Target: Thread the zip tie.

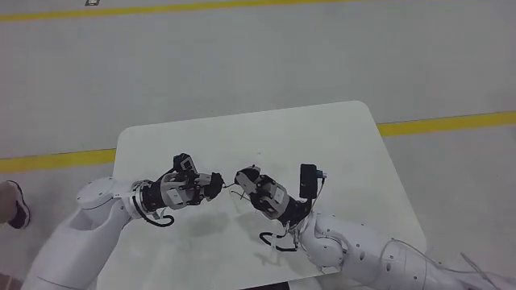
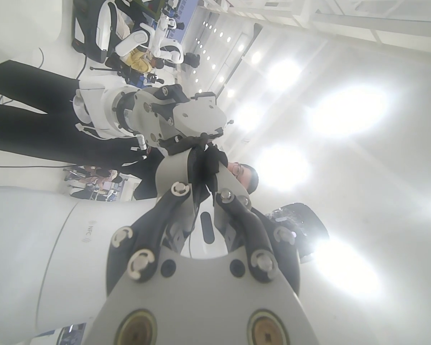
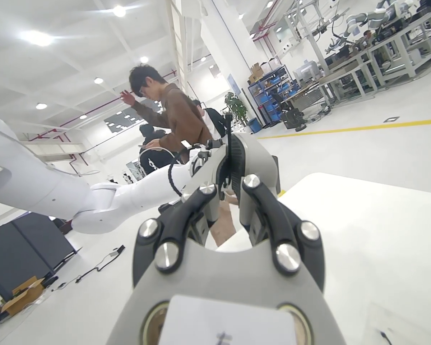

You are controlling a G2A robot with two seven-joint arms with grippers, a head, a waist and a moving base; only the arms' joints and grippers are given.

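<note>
pale grey floor (image 1: 258, 56) crossed by far yellow line (image 1: 266, 2) and near yellow line (image 1: 447, 123), the latter passing behind white round-cornered table (image 1: 322, 129). two small dark plates (image 1: 93, 2) set in floor by far line. overhead, white ceiling (image 3: 57, 8) with round lamps (image 3: 119, 10). white column (image 3: 190, 37), blue-bin shelves (image 3: 269, 87), plant (image 3: 235, 104) beside them, workbenches (image 3: 398, 51) farther off. dark partition (image 3: 25, 242), cardboard box (image 3: 21, 296) on floor nearby.
</note>
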